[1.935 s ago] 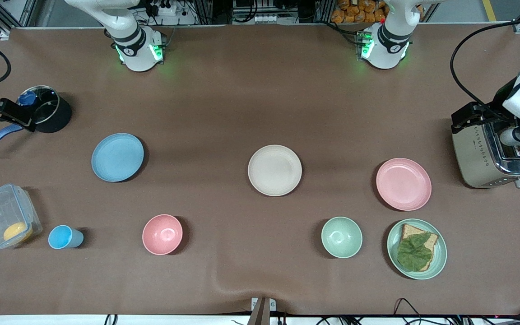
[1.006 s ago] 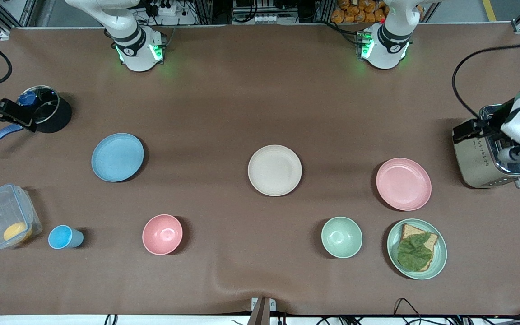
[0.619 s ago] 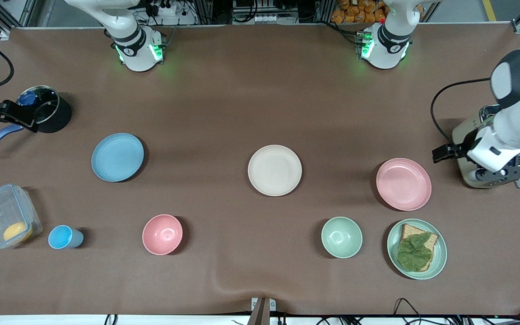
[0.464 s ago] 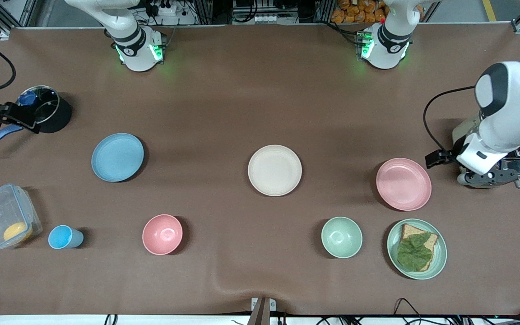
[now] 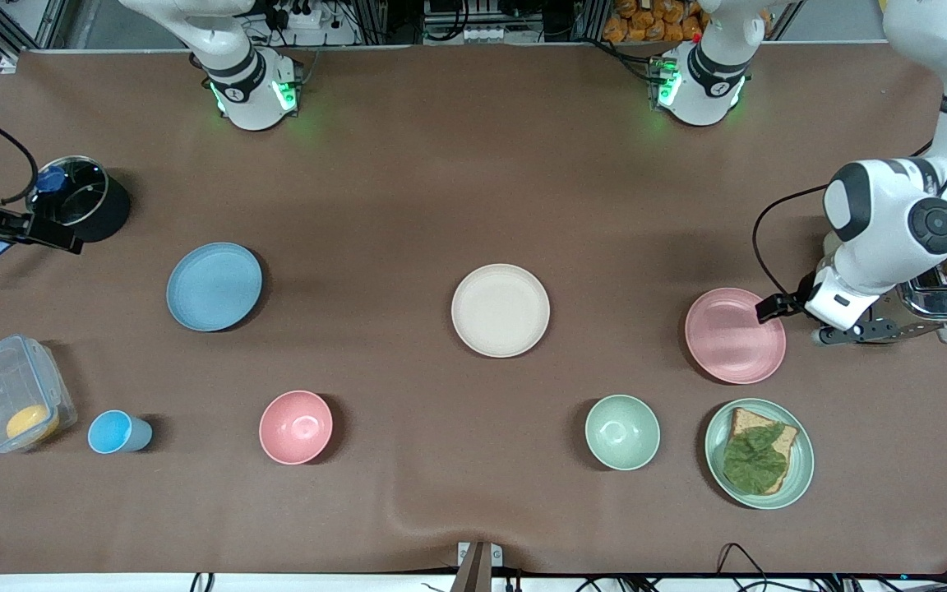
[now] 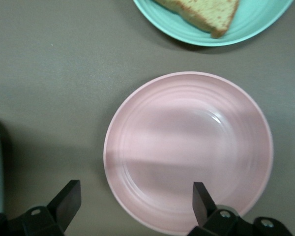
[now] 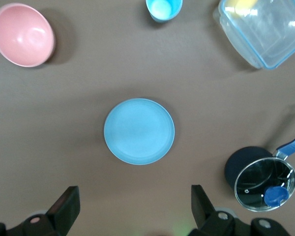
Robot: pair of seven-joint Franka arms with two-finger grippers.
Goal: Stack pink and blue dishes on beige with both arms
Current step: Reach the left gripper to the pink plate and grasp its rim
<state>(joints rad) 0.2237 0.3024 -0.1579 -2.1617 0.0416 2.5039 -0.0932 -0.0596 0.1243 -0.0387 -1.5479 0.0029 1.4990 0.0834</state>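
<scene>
The pale pink plate [image 5: 735,335] lies toward the left arm's end of the table, the cream-beige plate [image 5: 500,310] in the middle, and the light blue plate [image 5: 214,286] toward the right arm's end. My left gripper [image 6: 135,206] hangs open low over the pink plate [image 6: 189,150], at the rim beside the toaster; one finger is over the plate, the other over bare table. It shows in the front view as the right-hand gripper. My right gripper [image 7: 132,214] is open and empty, high above the table, with the blue plate [image 7: 139,131] far below.
A toaster [image 5: 946,296] stands close beside the left hand. A pale green plate [image 5: 805,460] with bread and lettuce, a green bowl [image 5: 622,432], a pink bowl [image 5: 296,427], a blue cup [image 5: 116,432], a clear box [image 5: 9,395] and a lidded pot [image 5: 83,201] ring the plates.
The left arm has swung from over the toaster toward the pink plate and now hangs at its rim. The right hand has shifted slightly by the pot. No plate has moved.
</scene>
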